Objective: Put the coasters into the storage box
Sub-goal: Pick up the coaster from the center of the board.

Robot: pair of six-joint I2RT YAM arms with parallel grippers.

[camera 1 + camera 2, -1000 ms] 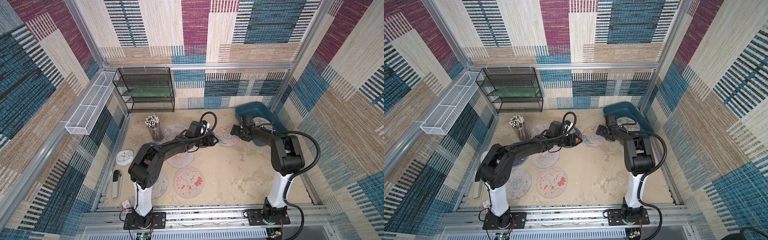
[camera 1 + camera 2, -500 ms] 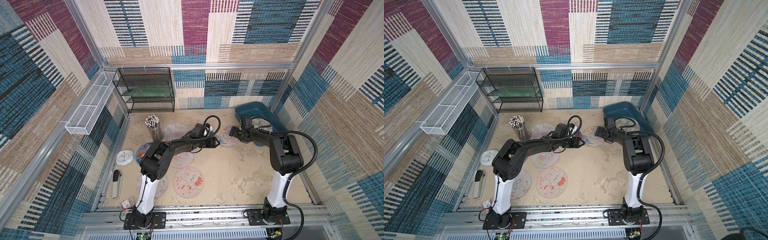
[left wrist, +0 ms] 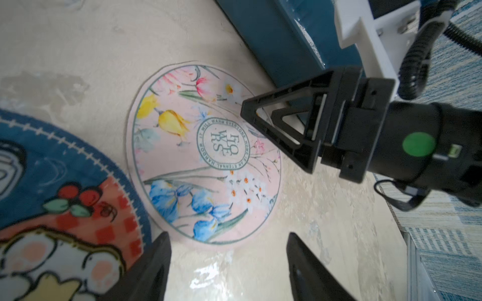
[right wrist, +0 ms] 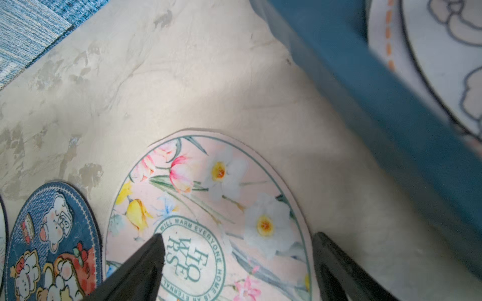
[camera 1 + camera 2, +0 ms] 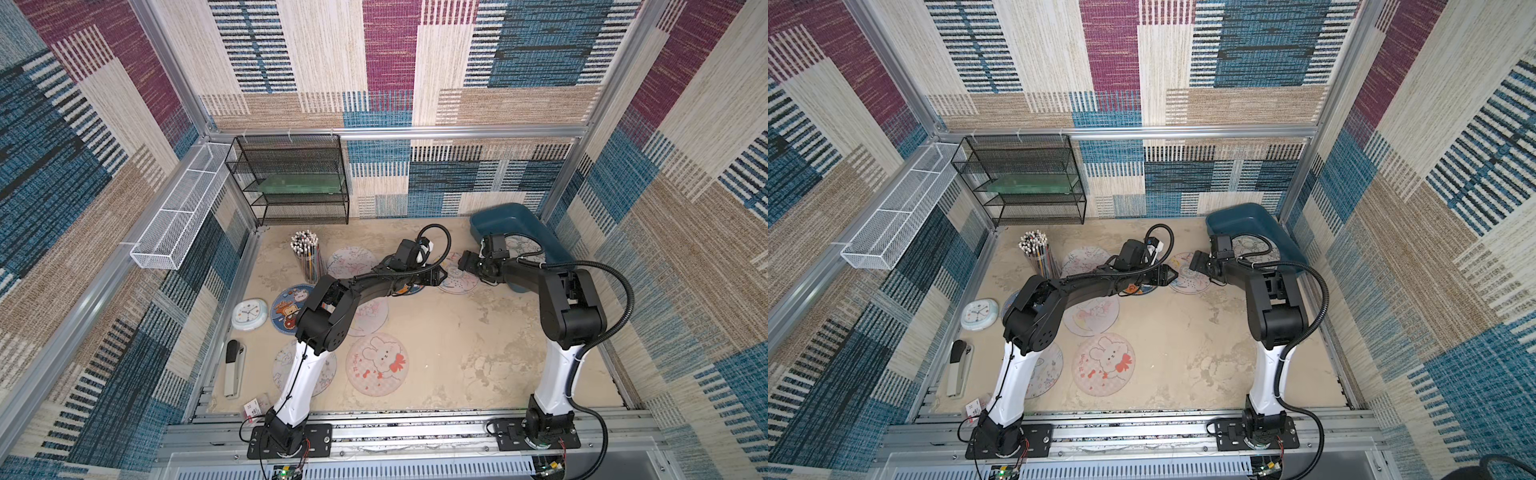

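Flower coaster (image 3: 203,153) printed, matt, cloth-like; storage box (image 3: 281,44) smooth plastic, slight sheen; table (image 4: 182,78) mottled, faintly glossy.

Both arms reach low and forward, converging near the table's far right area. The left gripper (image 3: 227,250) stands with jaws apart, nothing between them. The right gripper (image 4: 237,250) faces it, jaws spread wide, likewise holding nothing.

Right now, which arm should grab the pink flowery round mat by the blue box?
The right one, probably. The right gripper hangs open over the pink flowered round coaster, beside the dark teal plastic storage box. The left gripper sits at its left edge.
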